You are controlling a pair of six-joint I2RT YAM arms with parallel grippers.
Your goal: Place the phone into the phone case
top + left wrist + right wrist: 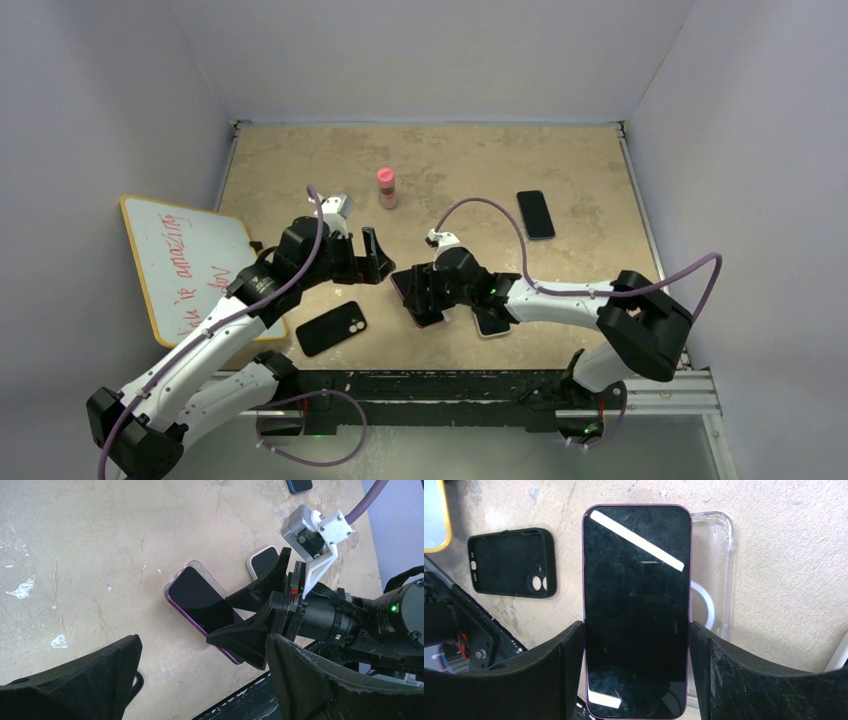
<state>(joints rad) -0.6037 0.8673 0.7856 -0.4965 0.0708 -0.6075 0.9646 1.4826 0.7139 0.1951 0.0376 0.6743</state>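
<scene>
Two matte, grainy black fingers (pixel 549 675) of the right hand (pixel 636 650) clamp the long edges of the phone (pixel 636 595), a slim slab with a purple rim and rounded corners. Its glossy dark glass faces up and carries a bright diagonal glare. Beneath it, shifted to one side, lies the clear case (pixel 713 560), a transparent shell with a white ring set in its back. Only a strip of the shell and part of the ring show past the phone, so the phone overlaps the case without being seated in it. The case sits on the mottled beige, stone-patterned counter (pixel 450 160). The left hand (pixel 372 256) hovers just beside them with its fingers spread wide and nothing between them. A soft-looking black case (pixel 511 562) with camera cut-outs lies hollow side up nearby. Farther off are a yellow-edged whiteboard (pixel 190 260), a small pink bottle (pixel 386 187) standing upright, and a flat black phone (pixel 535 214).
</scene>
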